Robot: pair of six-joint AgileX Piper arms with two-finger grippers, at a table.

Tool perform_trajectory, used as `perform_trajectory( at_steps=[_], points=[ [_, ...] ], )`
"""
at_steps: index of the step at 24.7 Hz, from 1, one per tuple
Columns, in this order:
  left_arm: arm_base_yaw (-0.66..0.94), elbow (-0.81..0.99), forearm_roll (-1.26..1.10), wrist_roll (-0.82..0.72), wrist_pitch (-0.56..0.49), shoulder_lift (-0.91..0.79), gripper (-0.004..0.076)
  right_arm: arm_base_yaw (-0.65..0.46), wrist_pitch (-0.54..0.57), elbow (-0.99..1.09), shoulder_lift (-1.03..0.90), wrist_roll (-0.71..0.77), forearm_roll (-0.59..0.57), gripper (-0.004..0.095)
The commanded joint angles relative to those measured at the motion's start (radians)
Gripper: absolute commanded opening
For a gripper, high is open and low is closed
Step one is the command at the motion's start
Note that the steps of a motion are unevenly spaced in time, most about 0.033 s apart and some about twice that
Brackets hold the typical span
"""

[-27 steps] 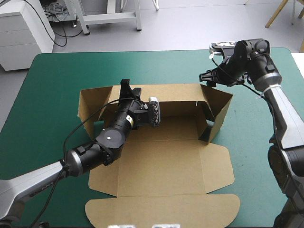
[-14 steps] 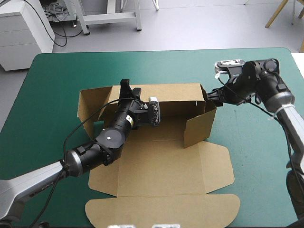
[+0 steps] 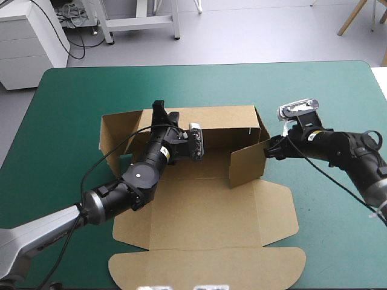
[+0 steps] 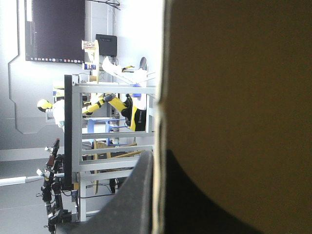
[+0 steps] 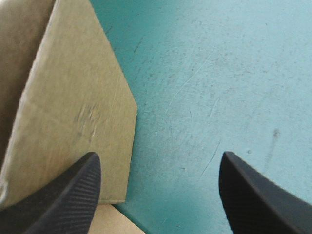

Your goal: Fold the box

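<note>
The brown box (image 3: 211,211) lies open on the teal-green cover, its back wall (image 3: 224,124) raised. My left gripper (image 3: 160,110) reaches over the base and is shut on the top edge of that wall. In the left wrist view the board (image 4: 234,97) runs between my black fingers (image 4: 131,204). The right side flap (image 3: 248,164) stands upright and is swung inward. My right gripper (image 3: 269,151) is just outside it, open, with one finger by the flap (image 5: 73,112) and bare cover between the fingers (image 5: 243,190).
The left side flap (image 3: 115,136) stands half raised at the box's left end. The lid panel (image 3: 205,266) lies flat toward the table's near edge. Bare teal-green cover (image 3: 326,90) lies to the right and behind the box.
My right gripper has come down and toward the table's near side, outside the box. The right side flap has swung from spread outward to turned inward. The left arm has not moved.
</note>
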Motion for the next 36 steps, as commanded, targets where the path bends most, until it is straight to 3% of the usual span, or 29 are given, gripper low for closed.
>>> perform_trajectory(
  at_steps=[1,15,17,19,21,31,36],
  points=[
    [-0.006,-0.028,0.039,-0.016,0.032,-0.043,-0.0010,-0.006,-0.091,0.033,-0.063,-0.096,0.081,0.0620],
    [-0.006,-0.028,0.039,-0.016,-0.002,-0.035,-0.0010,-0.006,0.053,0.057,-0.061,-0.253,0.186,0.0620],
    [-0.006,-0.028,0.039,-0.016,-0.009,-0.035,-0.0010,-0.006,0.034,0.058,-0.059,-0.302,0.243,0.0620],
    [-0.006,-0.028,0.039,-0.016,-0.028,-0.035,-0.0010,-0.006,0.009,0.086,-0.059,-0.447,0.395,0.0620],
    [-0.006,-0.028,0.039,-0.037,-0.035,-0.028,-0.0010,-0.006,-0.042,0.123,-0.059,-0.510,0.470,0.0620],
    [-0.006,-0.028,0.041,0.000,-0.089,-0.003,-0.0010,-0.004,-0.120,0.157,-0.059,-0.652,0.596,0.0618],
    [-0.006,-0.028,0.041,0.000,-0.136,-0.003,-0.0010,0.049,-0.127,0.157,-0.050,-0.689,0.601,0.0495]
  ],
)
